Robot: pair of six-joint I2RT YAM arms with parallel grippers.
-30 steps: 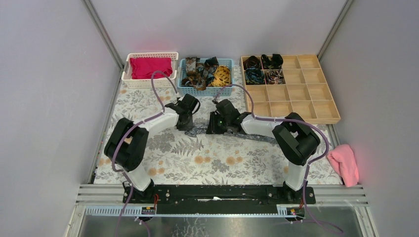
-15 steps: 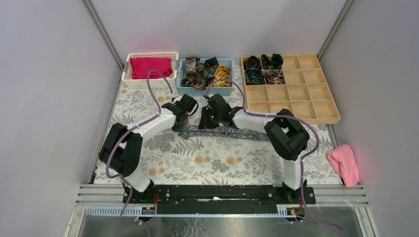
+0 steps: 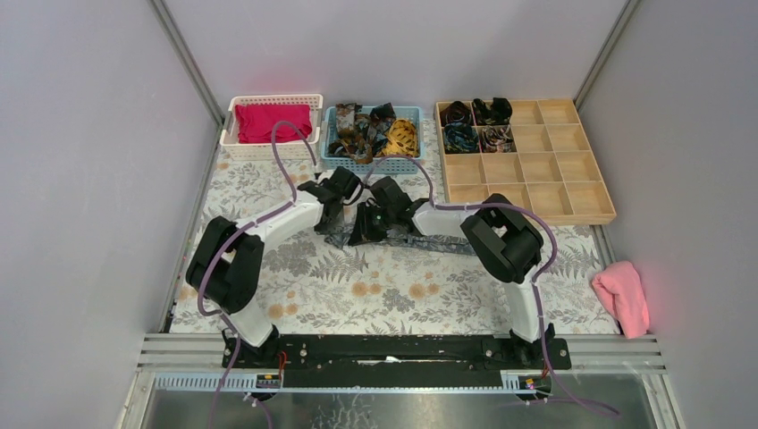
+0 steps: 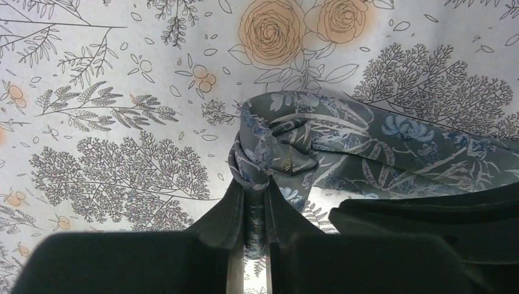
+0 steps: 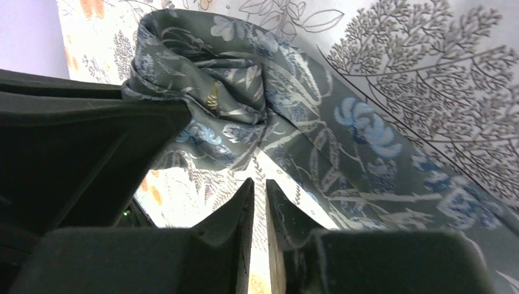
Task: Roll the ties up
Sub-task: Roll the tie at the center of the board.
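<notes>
one grey floral tie on the worktop, left end part-coiled, its middle hidden under the arms. left tool: pinched onto the coil. right tool: nearly closed, nothing visibly between. wooden tray: four coiled ties. blue basket: heaped ties, count unclear.

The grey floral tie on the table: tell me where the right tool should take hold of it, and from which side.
Take the flat strip just beside the coil, the right tool coming from above, across its narrow width. The left tool pinches the coiled end, and the rest lies flat on the tablecloth, so a sideways approach would likely find no edge.
</notes>
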